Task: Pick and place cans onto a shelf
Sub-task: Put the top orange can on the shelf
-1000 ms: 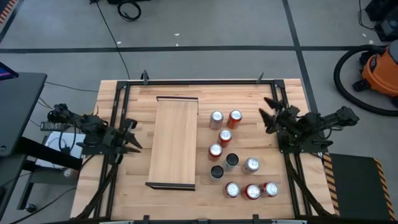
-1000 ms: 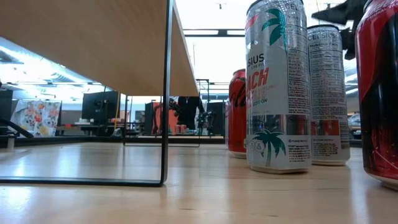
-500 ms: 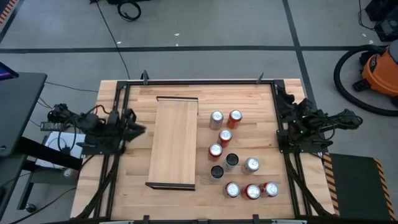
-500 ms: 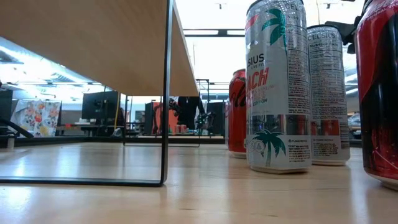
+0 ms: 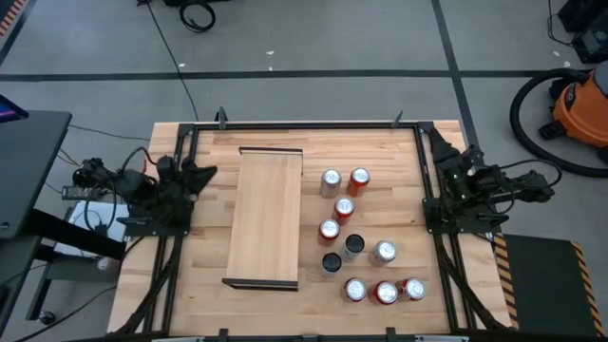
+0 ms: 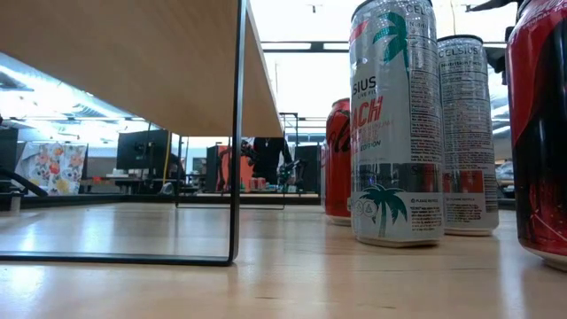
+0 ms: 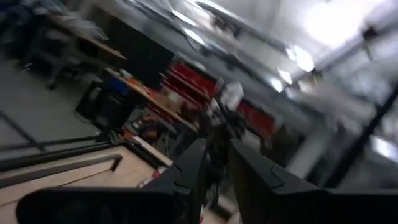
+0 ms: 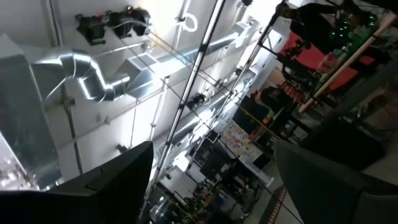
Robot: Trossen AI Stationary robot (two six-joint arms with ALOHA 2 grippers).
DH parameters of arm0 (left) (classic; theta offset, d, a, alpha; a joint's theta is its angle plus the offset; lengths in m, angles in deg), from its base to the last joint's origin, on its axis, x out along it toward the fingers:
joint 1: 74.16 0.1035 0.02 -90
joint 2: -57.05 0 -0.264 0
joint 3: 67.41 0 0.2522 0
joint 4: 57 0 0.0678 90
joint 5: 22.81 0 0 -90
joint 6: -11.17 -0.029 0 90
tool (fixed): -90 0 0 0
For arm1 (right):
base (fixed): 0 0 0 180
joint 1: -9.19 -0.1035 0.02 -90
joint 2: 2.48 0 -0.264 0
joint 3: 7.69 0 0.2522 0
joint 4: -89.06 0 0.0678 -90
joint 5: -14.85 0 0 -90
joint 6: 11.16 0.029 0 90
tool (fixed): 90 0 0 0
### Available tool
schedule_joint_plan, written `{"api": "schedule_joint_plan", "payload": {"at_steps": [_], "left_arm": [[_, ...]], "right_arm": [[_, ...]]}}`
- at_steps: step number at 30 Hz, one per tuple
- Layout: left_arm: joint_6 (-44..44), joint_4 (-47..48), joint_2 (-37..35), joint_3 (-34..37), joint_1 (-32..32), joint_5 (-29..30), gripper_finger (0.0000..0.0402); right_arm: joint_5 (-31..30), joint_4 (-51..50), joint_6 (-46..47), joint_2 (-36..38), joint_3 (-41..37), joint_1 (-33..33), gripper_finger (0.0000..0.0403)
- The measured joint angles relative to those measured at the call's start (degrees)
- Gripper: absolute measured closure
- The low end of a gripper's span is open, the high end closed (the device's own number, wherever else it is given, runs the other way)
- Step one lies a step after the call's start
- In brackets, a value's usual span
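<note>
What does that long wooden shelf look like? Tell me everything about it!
The shelf is a long, pale wooden board with a thin dark metal rail at each short end. It stands on the tabletop, raised on slim black legs, as the low view shows. Its top is bare: no can is on it. The cans stand apart, on the table beside one long edge.

Ten small cylindrical red, silver and black cans (image 5: 353, 246) stand upright beside the bare long light wooden shelf (image 5: 267, 217).

Both arms (image 5: 161, 195) (image 5: 475, 185) pulled back to table (image 5: 380, 142) edges.
</note>
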Motion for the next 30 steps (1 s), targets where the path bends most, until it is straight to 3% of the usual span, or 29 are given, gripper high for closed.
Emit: {"api": "schedule_joint_plan", "payload": {"at_steps": [7, 11, 14, 23, 27, 30], "left_arm": [[-1.95, -4.68, 0.02, 0.0, 0.02, 10.34, 0.0322], [-1.34, -5.6, 0.06, 0.0, 0.02, 9.97, 0.0322], [3.85, -9.63, 0.63, -0.01, 0.02, 8.23, 0.0322], [4.22, -16.3, 6.88, -0.56, 0.02, 10.2, 0.0307], [4.08, -16.26, 9.48, -1.7, 0.02, 10.92, 0.0259], [4.1, -15.86, 10.72, -2.33, -0.04, 10.89, 0.021]], "right_arm": [[0.32, -9.62, -0.5, -0.24, 3.26, 0.08, 0.0057], [3.45, -10.26, 6.49, -1.47, 3.27, 0.14, 0.0057], [7.23, -11.81, 7.12, -3.3, 3.38, 0.5, 0.0057], [7.78, -47.81, 14.14, -15.37, 17.7, 0.65, 0.0057], [8.64, -59.69, 12.63, -20.34, 23.39, 2.26, 0.0056], [14.16, -66.72, 12.14, -22.98, 26.62, 4.27, 0.0048]]}}
